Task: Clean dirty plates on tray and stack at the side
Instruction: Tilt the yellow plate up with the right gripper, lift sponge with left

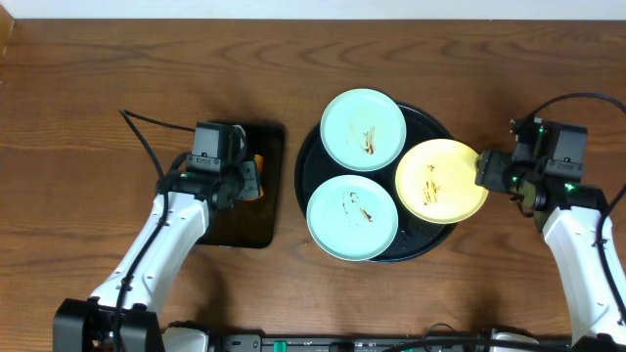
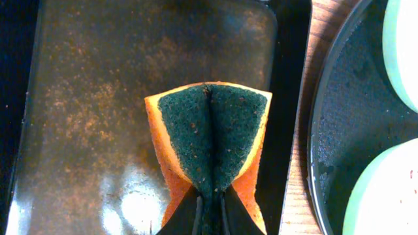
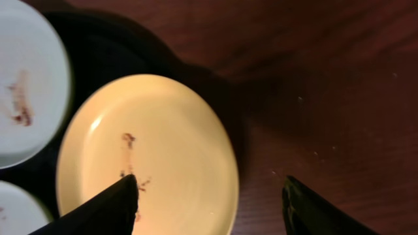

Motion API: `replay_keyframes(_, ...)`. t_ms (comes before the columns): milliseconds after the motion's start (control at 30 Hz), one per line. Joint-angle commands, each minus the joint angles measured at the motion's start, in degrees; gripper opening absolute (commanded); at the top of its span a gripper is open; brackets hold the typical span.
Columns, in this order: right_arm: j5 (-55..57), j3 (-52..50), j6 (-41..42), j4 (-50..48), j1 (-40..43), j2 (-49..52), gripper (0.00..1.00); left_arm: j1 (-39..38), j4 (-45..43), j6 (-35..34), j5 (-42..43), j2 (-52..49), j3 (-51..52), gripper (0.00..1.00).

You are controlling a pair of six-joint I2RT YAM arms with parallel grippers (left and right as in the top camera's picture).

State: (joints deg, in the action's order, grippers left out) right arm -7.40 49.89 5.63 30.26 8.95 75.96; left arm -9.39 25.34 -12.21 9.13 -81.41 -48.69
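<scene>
From overhead we see the round tray (image 1: pixel 423 238) on the wooden surface (image 1: pixel 98 78), right of centre, carrying all three plates. The upper mint plate (image 1: pixel 364 129) sits at the tray's far side and the lower mint plate (image 1: pixel 352 217) at its near side. The yellow plate (image 1: pixel 441 180) lies to the right, its edge reaching out past the tray's rim. Each plate shows thin brown smears. The right gripper (image 1: pixel 481 172) is at the yellow plate's right edge. To the left, well apart from the plates, the left gripper (image 1: pixel 251 180) hangs over the rectangular tray (image 1: pixel 245 230) with an orange sponge (image 1: pixel 258 192) in it.

In the left wrist view the jaws are clamped on the sponge, pinching it so that it folds along the middle. Its dark green scouring face is toward the camera, with orange showing at the edges. Below it lies the rectangular tray's glossy, speckled floor. A strip of wood separates this tray from the round one, where parts of both mint plates show at the right edge.

In the right wrist view the jaws stand apart. One dark finger (image 3: pixel 104 205) is over the yellow plate near its brown smear, and the other finger (image 3: pixel 313 212) is over bare wood beyond the plate. The plate's right rim lies between them. We cannot tell whether either finger touches the plate. Parts of both mint plates show at the left edge, the upper one smeared.
</scene>
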Motion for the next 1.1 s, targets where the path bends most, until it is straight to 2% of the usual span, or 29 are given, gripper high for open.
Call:
replay_keyframes(0, 3.52, 0.90, -0.11, 0.81, 1.60, 3.41, 0.64, 0.26, -0.09, -0.13, 0.74, 0.70, -0.94, 0.08)
replay_keyframes(167, 2.43, 0.90, -0.11, 0.59, 1.68, 10.58, 0.52, 0.26, -0.07, -0.15, 0.74, 0.70, -0.94, 0.07)
replay_keyframes(300, 0.44, 0.90, -0.09, -0.09, 1.68, 15.30, 0.34, 0.26, -0.02, -0.13, 0.74, 0.70, -0.94, 0.08)
replay_keyframes(467, -1.90, 0.90, -0.11, -0.33, 1.68, 15.91, 0.24, 0.26, -0.02, -0.13, 0.74, 0.70, -0.94, 0.08)
replay_keyframes(700, -2.12, 0.90, -0.09, -0.26, 1.68, 15.85, 0.03, 0.26, -0.04, -0.13, 0.74, 0.70, -0.94, 0.07)
replay_keyframes(1067, -2.10, 0.90, -0.09, 0.85, 1.68, 15.85, 0.01, 0.26, 0.09, -0.13, 0.74, 0.70, -0.94, 0.07)
